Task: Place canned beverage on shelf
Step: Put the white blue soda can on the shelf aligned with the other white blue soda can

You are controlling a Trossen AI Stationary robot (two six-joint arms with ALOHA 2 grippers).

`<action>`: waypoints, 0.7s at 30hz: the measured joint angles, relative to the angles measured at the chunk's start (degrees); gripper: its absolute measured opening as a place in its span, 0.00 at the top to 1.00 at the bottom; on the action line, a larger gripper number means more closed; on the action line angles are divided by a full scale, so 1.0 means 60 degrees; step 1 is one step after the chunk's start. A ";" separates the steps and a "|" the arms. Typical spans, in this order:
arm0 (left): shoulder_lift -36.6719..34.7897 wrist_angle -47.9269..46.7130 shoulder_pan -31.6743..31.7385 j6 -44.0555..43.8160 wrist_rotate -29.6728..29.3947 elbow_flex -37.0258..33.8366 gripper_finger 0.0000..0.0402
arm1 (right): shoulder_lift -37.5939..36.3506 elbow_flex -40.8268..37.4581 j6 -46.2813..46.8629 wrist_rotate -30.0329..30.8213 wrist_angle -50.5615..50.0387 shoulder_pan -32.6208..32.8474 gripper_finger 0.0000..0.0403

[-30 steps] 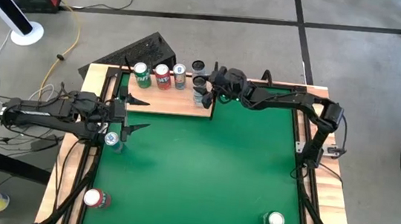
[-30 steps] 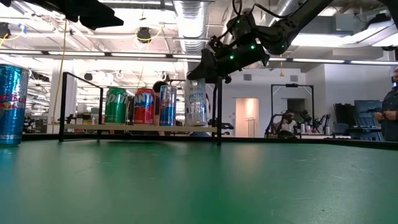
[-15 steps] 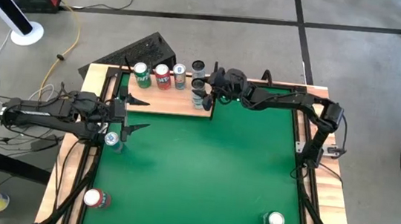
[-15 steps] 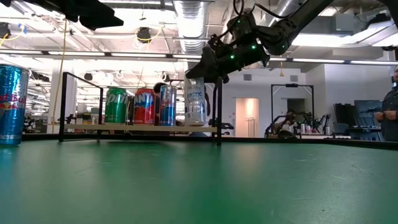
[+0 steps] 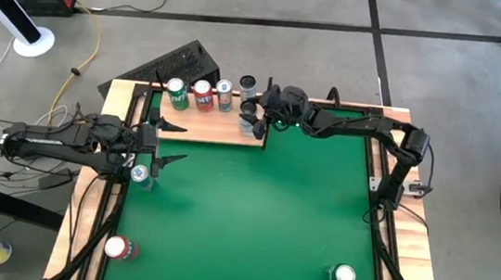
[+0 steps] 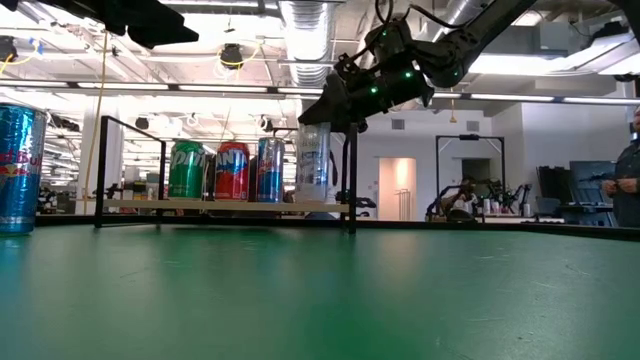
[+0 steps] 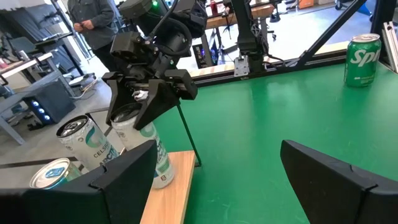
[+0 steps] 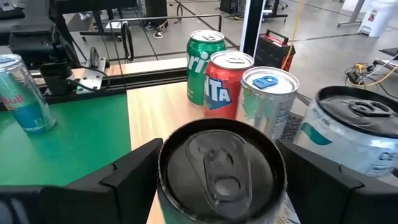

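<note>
A white can with a black top (image 8: 217,168) stands upright at the right end of the pale wooden shelf (image 5: 205,128), its base on the board (image 6: 312,160). My right gripper (image 5: 255,114) reaches level from the table's right. It is open, with one finger on each side of the can's top. Beside it on the shelf stand a silver-blue can (image 8: 267,99), a red can (image 8: 227,84) and a green can (image 8: 202,59). My left gripper (image 5: 173,144) waits open at the table's left edge, holding nothing. My right gripper's fingers (image 8: 134,171) stand close against both sides of the white can's upper rim (image 8: 171,155), coming level from the table's right. I cannot tell whether they touch it. The can stands upright on its own base on the shelf.
Another white can (image 8: 354,137) stands just beyond the flanked one. A tall blue can (image 5: 140,175) stands on the green table under my left arm. A red can (image 5: 118,248) and a green can (image 5: 342,276) stand near the front corners. Thin black posts (image 6: 350,175) edge the shelf.
</note>
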 joint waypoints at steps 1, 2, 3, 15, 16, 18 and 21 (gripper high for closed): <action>0.0002 0.0000 0.0000 0.0000 0.0000 0.0000 0.19 | -0.0002 0.0000 -0.0020 0.0000 -0.0013 -0.0002 0.18; 0.0000 0.0000 0.0000 0.0000 0.0000 0.0000 0.19 | 0.0000 0.0000 -0.0030 0.0000 -0.0025 0.0008 0.18; 0.0000 0.0002 0.0000 0.0000 0.0000 0.0000 0.19 | -0.0003 0.0000 -0.0030 0.0000 -0.0025 0.0004 0.17; 0.0002 0.0002 0.0000 0.0043 -0.0002 0.0000 0.19 | 0.0000 0.0007 -0.0037 0.0004 -0.0036 0.0001 0.17; 0.0000 0.0001 0.0000 0.0066 -0.0003 0.0000 0.19 | -0.0001 0.0007 -0.0038 0.0004 -0.0039 0.0001 0.17; 0.0002 0.0000 0.0000 0.0066 -0.0004 0.0000 0.19 | 0.0000 0.0011 -0.0038 0.0004 -0.0043 0.0001 0.17; 0.0002 0.0002 0.0000 0.0066 -0.0004 0.0000 0.19 | -0.0044 0.0011 -0.0038 0.0004 -0.0080 0.0001 0.17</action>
